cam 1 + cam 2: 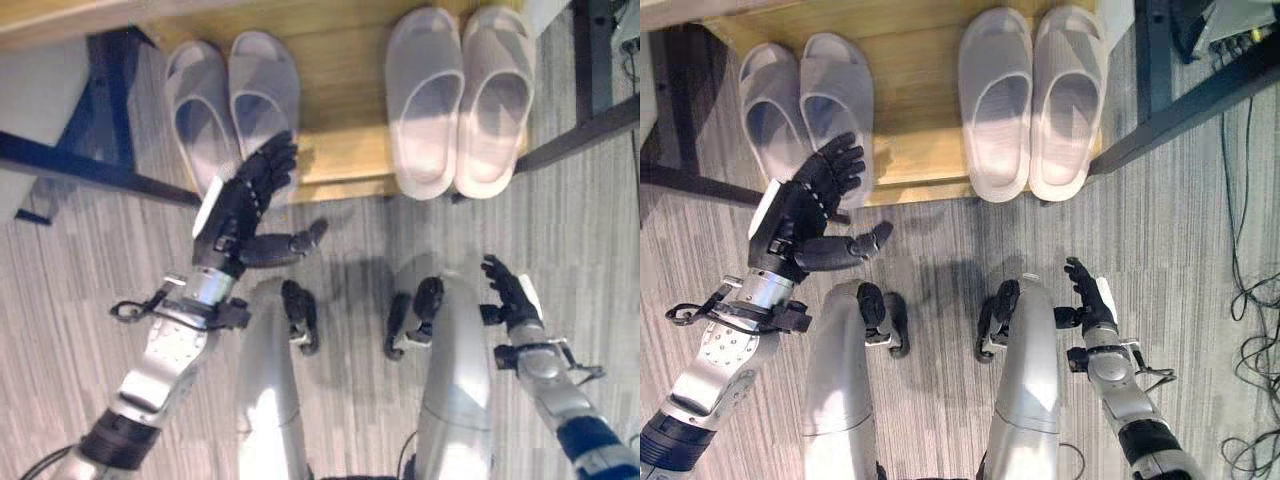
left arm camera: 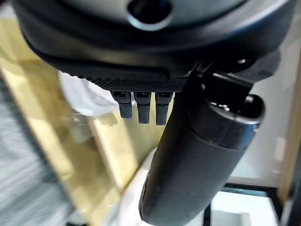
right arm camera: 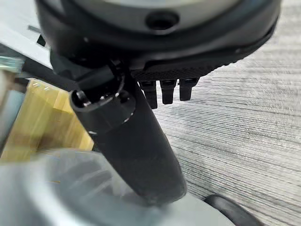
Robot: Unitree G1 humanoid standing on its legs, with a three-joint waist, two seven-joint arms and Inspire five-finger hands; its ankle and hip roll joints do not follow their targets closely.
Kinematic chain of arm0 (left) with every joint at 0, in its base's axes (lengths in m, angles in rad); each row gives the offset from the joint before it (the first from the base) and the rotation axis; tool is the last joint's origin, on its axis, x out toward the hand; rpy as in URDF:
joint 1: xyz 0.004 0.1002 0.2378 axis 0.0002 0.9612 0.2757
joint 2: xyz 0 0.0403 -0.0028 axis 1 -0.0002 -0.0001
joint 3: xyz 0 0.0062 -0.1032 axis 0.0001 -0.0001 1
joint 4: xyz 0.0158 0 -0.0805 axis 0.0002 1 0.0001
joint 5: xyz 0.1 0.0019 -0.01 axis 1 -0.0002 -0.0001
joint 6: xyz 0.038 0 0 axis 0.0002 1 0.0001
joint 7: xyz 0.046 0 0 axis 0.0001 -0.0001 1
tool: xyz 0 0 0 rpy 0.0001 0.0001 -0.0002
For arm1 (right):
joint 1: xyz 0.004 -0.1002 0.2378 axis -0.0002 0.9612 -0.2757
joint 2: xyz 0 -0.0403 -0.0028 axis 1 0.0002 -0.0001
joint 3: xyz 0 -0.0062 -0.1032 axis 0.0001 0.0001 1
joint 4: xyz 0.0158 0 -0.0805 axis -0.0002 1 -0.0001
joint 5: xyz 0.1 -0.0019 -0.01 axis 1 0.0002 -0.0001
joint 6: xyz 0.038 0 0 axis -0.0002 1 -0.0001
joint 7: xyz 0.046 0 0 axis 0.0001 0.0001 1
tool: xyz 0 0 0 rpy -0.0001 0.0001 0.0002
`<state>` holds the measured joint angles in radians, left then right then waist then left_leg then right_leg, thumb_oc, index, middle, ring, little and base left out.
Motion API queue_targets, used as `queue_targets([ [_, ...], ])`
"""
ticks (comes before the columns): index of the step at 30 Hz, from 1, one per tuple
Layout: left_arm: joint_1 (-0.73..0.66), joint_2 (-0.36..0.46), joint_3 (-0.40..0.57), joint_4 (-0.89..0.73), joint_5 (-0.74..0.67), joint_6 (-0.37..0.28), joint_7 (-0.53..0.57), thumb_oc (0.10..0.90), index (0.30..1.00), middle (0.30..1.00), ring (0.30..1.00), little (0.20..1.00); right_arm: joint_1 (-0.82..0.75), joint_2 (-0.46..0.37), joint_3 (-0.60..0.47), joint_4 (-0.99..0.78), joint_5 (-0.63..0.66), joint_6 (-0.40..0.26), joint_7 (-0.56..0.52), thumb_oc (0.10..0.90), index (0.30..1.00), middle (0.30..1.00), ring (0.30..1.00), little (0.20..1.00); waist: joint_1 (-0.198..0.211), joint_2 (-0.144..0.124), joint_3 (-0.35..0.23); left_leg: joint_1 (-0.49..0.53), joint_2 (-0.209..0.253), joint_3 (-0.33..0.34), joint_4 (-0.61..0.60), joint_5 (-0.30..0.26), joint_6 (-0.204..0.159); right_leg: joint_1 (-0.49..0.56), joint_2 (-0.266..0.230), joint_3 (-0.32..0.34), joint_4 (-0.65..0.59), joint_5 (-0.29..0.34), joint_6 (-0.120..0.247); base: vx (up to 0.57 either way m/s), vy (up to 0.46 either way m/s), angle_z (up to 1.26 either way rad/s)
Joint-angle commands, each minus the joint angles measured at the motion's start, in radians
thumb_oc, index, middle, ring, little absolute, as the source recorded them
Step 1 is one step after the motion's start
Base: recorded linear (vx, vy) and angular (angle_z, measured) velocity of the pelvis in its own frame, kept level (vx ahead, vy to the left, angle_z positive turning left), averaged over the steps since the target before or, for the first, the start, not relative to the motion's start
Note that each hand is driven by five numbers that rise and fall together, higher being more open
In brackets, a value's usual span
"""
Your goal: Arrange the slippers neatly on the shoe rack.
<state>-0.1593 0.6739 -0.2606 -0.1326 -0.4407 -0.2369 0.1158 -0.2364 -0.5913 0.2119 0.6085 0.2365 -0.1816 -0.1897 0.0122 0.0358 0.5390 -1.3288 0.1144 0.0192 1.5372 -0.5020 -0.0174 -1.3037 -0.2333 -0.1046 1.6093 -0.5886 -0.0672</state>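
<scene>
Left eye view: both slipper pairs (image 1: 232,100) (image 1: 460,95) sit side by side at the shoe rack's (image 1: 340,150) front edge; task looks done. Left robot hand (image 1: 240,210) splayed, empty; right robot hand (image 1: 510,295) relaxed, empty.

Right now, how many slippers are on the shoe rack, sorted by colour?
Greyish-pink slippers: 4
Pink slippers: 2
Total: 4, all on the wooden shoe rack.
</scene>
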Motion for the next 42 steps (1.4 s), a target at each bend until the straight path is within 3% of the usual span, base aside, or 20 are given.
queue_targets([
  [1,0.019,-0.044,-0.034,-0.024,0.102,-0.082,-0.025,0.8,0.9,0.9,0.9,0.9,0.017,0.007,-0.021,-0.125,0.017,-0.134,0.02,0.8,0.9,0.9,0.9,0.9,-0.008,0.003,-0.153,0.004,-0.015,-0.05,-0.201,0.096,-0.014,0.02,-0.042,0.056,-0.137,0.044,0.085,-0.18,-0.033,0.18],
  [4,0.04,-0.06,-0.079,0.079,0.191,-0.08,-0.021,0.8,0.9,0.9,0.9,0.9,0.035,0.028,-0.01,-0.126,0.011,-0.136,0.027,0.8,0.9,0.9,0.9,0.9,-0.008,-0.002,-0.169,0.136,-0.021,-0.057,-0.404,0.176,-0.022,0.155,-0.024,0.006,-0.351,0.108,0.084,-0.09,-0.048,0.06],
  [5,0.053,-0.07,-0.102,0.15,0.264,-0.073,-0.008,0.8,0.9,0.9,0.9,0.9,0.048,0.054,0.0,-0.117,0.016,-0.137,0.03,0.8,0.9,0.9,0.9,0.9,-0.009,-0.013,-0.188,0.217,-0.024,-0.062,-0.521,0.22,-0.031,0.241,-0.013,-0.02,-0.472,0.147,0.086,-0.06,-0.057,0.01],
  [6,0.052,-0.071,-0.104,0.153,0.266,-0.076,-0.006,0.8,0.9,0.9,0.9,0.9,0.049,0.054,-0.001,-0.118,0.015,-0.137,0.03,0.8,0.9,0.9,0.9,0.9,-0.009,-0.011,-0.183,0.228,-0.024,-0.063,-0.531,0.226,-0.032,0.252,-0.012,-0.023,-0.482,0.152,0.085,-0.05,-0.069,0.05],
  [8,0.069,-0.091,-0.121,0.234,0.318,-0.061,0.003,0.8,0.9,0.9,0.9,0.9,0.07,0.079,0.006,-0.135,0.023,-0.137,0.035,0.8,0.9,0.9,0.9,0.9,-0.007,-0.019,-0.194,0.34,-0.011,-0.079,-0.702,0.323,-0.028,0.357,0.009,-0.056,-0.657,0.246,0.086,-0.1,-0.025,0.08],
  [9,0.08,-0.095,-0.126,0.263,0.351,-0.057,-0.001,0.8,0.9,0.9,0.9,0.9,0.081,0.086,0.012,-0.143,0.023,-0.137,0.039,0.8,0.9,0.9,0.9,0.9,-0.005,-0.022,-0.21,0.394,-0.01,-0.078,-0.775,0.351,-0.031,0.404,0.022,-0.073,-0.713,0.264,0.093,-0.05,-0.041,0.0],
  [12,0.125,-0.131,-0.138,0.378,0.408,-0.036,-0.005,0.8,0.9,0.9,0.9,0.9,0.127,0.115,0.03,-0.173,0.022,-0.127,0.059,0.8,0.9,0.9,0.9,0.9,0.004,-0.032,-0.243,0.62,-0.003,-0.07,-1.024,0.44,-0.05,0.627,0.064,-0.125,-0.951,0.334,0.119,0.14,-0.054,0.0],
  [15,0.17,-0.204,-0.144,0.572,0.474,-0.003,-0.01,0.8,0.9,0.9,0.9,0.9,0.173,0.153,0.076,-0.15,0.007,-0.104,0.1,0.8,0.9,0.9,0.9,0.9,0.015,-0.04,-0.296,0.909,0.007,-0.051,-1.327,0.54,-0.085,0.924,0.113,-0.181,-1.24,0.405,0.142,0.26,-0.073,0.01],
  [16,0.17,-0.204,-0.144,0.574,0.475,-0.004,-0.01,0.8,0.9,0.9,0.9,0.9,0.173,0.153,0.076,-0.151,0.007,-0.104,0.1,0.8,0.9,0.9,0.9,0.9,0.014,-0.037,-0.294,0.914,0.008,-0.052,-1.336,0.55,-0.084,0.93,0.116,-0.183,-1.251,0.415,0.142,0.28,-0.047,0.1],
  [17,0.188,-0.228,-0.147,0.659,0.535,0.008,-0.002,0.8,0.9,0.9,0.9,0.9,0.185,0.169,0.102,-0.143,-0.006,-0.099,0.121,0.8,0.9,0.9,0.9,0.9,0.019,-0.038,-0.325,0.998,0.016,-0.044,-1.424,0.588,-0.101,1.018,0.132,-0.193,-1.341,0.446,0.152,0.12,-0.008,0.12],
  [19,0.195,-0.245,-0.145,0.702,0.551,0.016,0.001,0.8,0.9,0.9,0.9,0.9,0.188,0.179,0.118,-0.142,-0.011,-0.096,0.132,0.8,0.9,0.9,0.9,0.9,0.02,-0.039,-0.336,1.046,0.019,-0.043,-1.473,0.606,-0.109,1.072,0.145,-0.195,-1.404,0.464,0.156,0.15,-0.011,0.09],
  [22,0.226,-0.301,-0.116,0.815,0.573,0.032,0.016,0.8,0.9,0.9,0.9,0.9,0.197,0.207,0.175,-0.178,-0.016,-0.087,0.186,0.8,0.9,0.9,0.9,0.9,0.034,-0.037,-0.397,1.167,0.016,-0.033,-1.6,0.641,-0.118,1.204,0.173,-0.204,-1.549,0.5,0.161,0.17,-0.009,0.06],
  [29,0.241,-0.364,-0.087,0.951,0.575,0.043,0.049,0.8,0.9,0.9,0.9,0.9,0.186,0.223,0.253,-0.3,0.01,-0.088,0.249,0.8,0.9,0.9,0.9,0.9,0.038,-0.034,-0.46,1.258,0.0,-0.023,-1.624,0.623,-0.125,1.344,0.187,-0.201,-1.665,0.52,0.16,0.11,-0.003,0.07],
  [33,0.234,-0.39,-0.081,1.02,0.582,0.048,0.064,0.8,0.9,0.9,0.9,0.9,0.167,0.213,0.272,-0.404,0.03,-0.093,0.264,0.8,0.9,0.9,0.9,0.9,0.034,-0.036,-0.473,1.281,-0.001,-0.015,-1.624,0.615,-0.127,1.368,0.188,-0.192,-1.684,0.525,0.162,0.04,0.004,0.01],
  [42,0.249,-0.423,-0.104,1.045,0.593,0.053,0.055,0.8,0.9,0.9,0.9,0.9,0.152,0.179,0.206,-0.623,0.092,-0.127,0.238,0.8,0.9,0.9,0.9,0.9,0.028,-0.035,-0.493,1.329,0.001,-0.001,-1.624,0.586,-0.118,1.403,0.188,-0.178,-1.692,0.517,0.165,0.02,0.005,-0.01],
])
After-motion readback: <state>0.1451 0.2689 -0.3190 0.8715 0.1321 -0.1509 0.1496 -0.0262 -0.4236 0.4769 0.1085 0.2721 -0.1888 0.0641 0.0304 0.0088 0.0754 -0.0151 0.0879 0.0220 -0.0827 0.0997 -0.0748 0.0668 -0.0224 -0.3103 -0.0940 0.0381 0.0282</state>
